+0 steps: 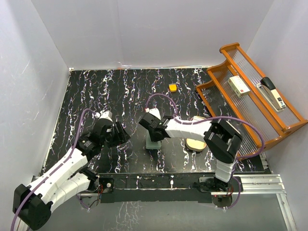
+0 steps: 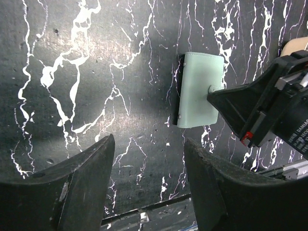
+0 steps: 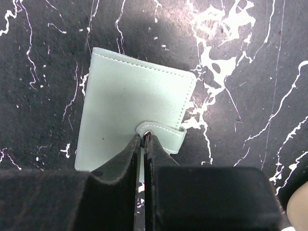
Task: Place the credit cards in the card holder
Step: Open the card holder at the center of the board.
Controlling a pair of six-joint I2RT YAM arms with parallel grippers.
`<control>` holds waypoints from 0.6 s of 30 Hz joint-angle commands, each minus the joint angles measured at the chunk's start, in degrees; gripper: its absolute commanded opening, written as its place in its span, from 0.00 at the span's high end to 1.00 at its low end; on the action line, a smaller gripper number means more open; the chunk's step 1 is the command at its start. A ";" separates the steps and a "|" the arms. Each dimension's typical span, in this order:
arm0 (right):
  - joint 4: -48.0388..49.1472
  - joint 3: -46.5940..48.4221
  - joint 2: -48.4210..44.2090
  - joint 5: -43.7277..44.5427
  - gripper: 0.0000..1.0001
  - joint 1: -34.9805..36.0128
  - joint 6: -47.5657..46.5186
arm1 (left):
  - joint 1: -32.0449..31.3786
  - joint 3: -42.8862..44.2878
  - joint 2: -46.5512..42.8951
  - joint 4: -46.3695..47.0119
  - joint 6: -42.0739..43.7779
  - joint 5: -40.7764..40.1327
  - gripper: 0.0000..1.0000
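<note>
The card holder lies shut and flat on the black marbled bench, about mid-bench and a little to my right of centre. Its pale green cover faces up, with the snap tab folded over one edge.

My right gripper is directly on it. The jaws are pressed together, and their tips meet at the rounded end of the tab, where a bit of metal snap shows between them. From the wrist view I can't tell whether they have pinched the tab or only touch it.

The left gripper sits just to the left of the holder, clear of it, over bare bench. Its jaws stand apart with nothing between them, and beyond the right-hand finger I see the holder and the right gripper's nose resting against it.

I can't make out any credit cards from here.

Beside the holder on the right, a tan oval dish is half hidden under the right arm. Farther back a small orange block sits alone near the rear of the bench. At the far right a tiered wooden rack leans against the wall, carrying a stapler and a small pale box.
</note>
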 commanded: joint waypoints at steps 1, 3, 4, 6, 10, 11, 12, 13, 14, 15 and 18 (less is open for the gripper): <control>3.12 -3.38 -4.36 -1.30 1.00 -0.22 -0.85 | 0.03 -0.75 1.37 2.36 -0.84 3.92 0.43; 4.25 -4.37 -7.00 -2.75 1.00 -0.27 -1.03 | 0.03 -1.23 2.12 3.51 -1.19 5.38 0.43; 5.16 -4.89 -8.12 -3.70 1.00 -0.24 -1.15 | -0.03 -1.34 2.54 4.09 -1.37 6.11 0.43; 6.67 -5.97 -9.77 -4.97 1.00 -0.27 -1.36 | 0.00 -1.64 3.57 5.31 -1.92 7.67 0.43; 8.83 -7.36 -12.95 -7.61 1.00 -0.28 -1.64 | 0.01 -2.50 5.10 8.24 -3.02 11.14 0.43; 9.25 -7.68 -13.93 -8.14 1.00 -0.23 -1.64 | -0.04 -2.97 5.28 9.17 -3.32 12.19 0.43; 9.67 -8.03 -14.88 -8.75 1.00 -0.22 -1.64 | 0.02 -3.47 5.37 10.17 -3.67 13.11 0.43; 10.14 -8.45 -15.97 -9.27 1.00 -0.27 -1.60 | 0.02 -3.99 5.46 11.18 -4.23 14.20 0.43; 10.66 -8.87 -16.94 -10.02 1.00 -0.27 -1.57 | 0.04 -4.50 5.60 12.45 -4.70 15.37 0.43; 11.19 -9.39 -17.93 -10.81 1.00 -0.23 -1.56 | 0.00 -4.85 5.64 13.78 -5.08 16.59 0.43; 12.67 -10.85 -20.39 -12.98 1.00 -0.24 -1.56 | 0.02 -6.74 5.84 19.38 -6.88 21.15 0.41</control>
